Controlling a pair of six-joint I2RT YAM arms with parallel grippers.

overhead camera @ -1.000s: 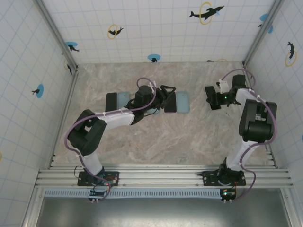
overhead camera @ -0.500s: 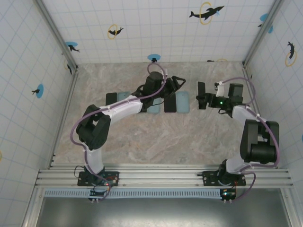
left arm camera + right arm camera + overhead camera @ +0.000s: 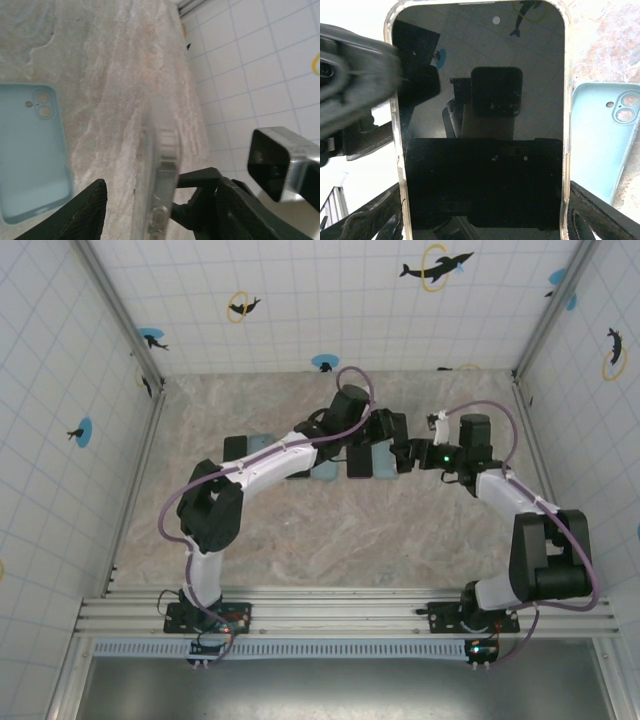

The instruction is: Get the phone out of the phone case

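Note:
The phone has a dark screen and sits in a clear phone case. My right gripper is shut across the case's two long edges and holds it up off the table, near the middle. In the left wrist view the cased phone shows edge-on. My left gripper is open, one finger on each side of the phone's edge. Its left finger stands clear of the case. From above, the left gripper meets the right one over the table's far middle.
A light blue case lies flat on the marble table below the grippers, also in the left wrist view. A black phone, another blue case, and a second black phone beside a blue case lie to the left.
My left arm has swung right and forward to the held phone, and its jaws have narrowed around it. My right gripper has carried the phone leftward to meet it.

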